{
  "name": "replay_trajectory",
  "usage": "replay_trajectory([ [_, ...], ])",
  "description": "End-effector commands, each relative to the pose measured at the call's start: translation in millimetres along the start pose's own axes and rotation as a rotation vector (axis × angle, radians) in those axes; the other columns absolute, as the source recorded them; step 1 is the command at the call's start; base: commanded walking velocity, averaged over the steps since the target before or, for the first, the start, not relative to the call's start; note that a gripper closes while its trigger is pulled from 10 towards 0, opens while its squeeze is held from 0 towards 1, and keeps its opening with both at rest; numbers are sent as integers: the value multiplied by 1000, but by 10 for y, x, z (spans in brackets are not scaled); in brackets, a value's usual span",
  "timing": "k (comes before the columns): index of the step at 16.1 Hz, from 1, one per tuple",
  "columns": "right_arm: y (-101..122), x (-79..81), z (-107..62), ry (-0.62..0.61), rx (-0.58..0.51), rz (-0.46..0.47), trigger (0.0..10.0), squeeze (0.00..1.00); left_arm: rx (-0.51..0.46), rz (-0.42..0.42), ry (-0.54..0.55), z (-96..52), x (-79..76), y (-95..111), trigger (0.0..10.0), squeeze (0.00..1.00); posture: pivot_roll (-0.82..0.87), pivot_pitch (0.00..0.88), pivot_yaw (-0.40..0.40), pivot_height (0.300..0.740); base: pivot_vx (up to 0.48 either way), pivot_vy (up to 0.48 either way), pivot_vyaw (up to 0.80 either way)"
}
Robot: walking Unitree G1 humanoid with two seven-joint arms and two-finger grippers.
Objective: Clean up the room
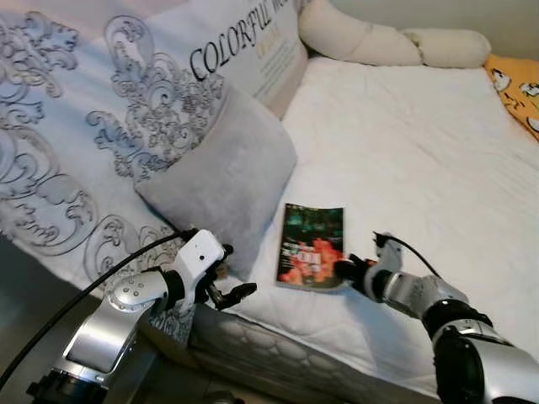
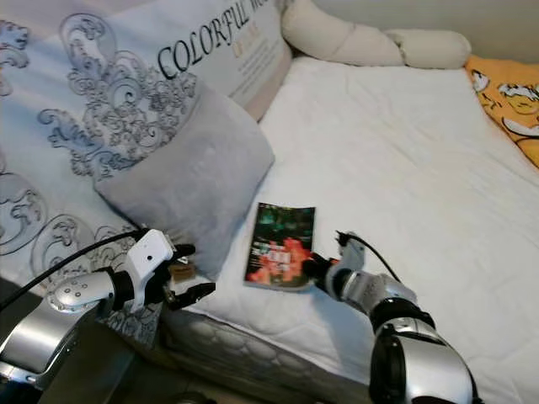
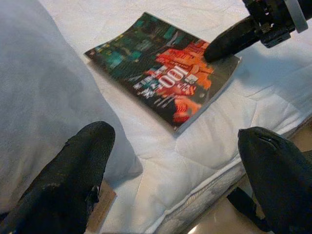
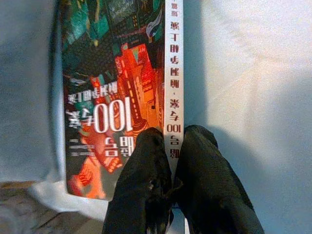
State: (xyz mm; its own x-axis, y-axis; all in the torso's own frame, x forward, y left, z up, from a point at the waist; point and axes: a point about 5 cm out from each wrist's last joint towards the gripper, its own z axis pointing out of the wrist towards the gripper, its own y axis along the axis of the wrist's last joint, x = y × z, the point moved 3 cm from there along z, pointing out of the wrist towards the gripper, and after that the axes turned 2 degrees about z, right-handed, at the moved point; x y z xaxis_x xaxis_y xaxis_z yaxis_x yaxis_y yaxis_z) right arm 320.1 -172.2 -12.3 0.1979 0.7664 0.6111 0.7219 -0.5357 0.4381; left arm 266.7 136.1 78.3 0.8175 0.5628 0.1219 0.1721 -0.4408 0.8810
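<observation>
Glossy paper book (image 1: 312,246), seemingly quilted mattress (image 1: 421,160)

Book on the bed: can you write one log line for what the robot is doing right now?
right gripper: fingertips closed at spine edge of book | left gripper: open, hovering near grey pillow | book: flat on white bed, not lifted

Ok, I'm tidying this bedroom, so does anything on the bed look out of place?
Yes: a book lies flat on the white mattress, beside the grey pillow and near the bed's edge. A small brown item also lies there, by the pillow. The right gripper already pinches the book's spine edge; the left gripper hovers open nearby.
</observation>
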Motion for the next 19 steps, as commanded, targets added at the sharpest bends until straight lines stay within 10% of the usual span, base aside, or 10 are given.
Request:
replay_trajectory([
  [1, 65, -69, -23, -41, -39, -18, 10000, 0, 2, 17, -3, -26, 18, 31, 10000, 0, 147, 0, 58, 740, 0, 0, 0],
  [3, 106, -54, -18, -44, -63, -9, 10000, 0, 5, 15, -14, -20, 10, 24, 10000, 0, 142, 0, 65, 740, 0, 0, 0],
  [4, 104, -35, -4, -46, -67, -14, 10000, 173, 6, 15, -19, -17, 7, 22, 10000, 0, 142, 0, 66, 740, 0, 0, 0],
  [5, 96, -18, 10, -47, -72, -18, 10000, 1000, 7, 16, -21, -16, 5, 22, 10000, 0, 143, 0, 67, 740, 0, 0, 0],
  [19, 22, -420, -149, -104, -91, -102, 10000, 1000, -85, -71, 44, 103, -104, 65, 10000, 0, 142, 0, -5, 740, 0, 0, 0],
])
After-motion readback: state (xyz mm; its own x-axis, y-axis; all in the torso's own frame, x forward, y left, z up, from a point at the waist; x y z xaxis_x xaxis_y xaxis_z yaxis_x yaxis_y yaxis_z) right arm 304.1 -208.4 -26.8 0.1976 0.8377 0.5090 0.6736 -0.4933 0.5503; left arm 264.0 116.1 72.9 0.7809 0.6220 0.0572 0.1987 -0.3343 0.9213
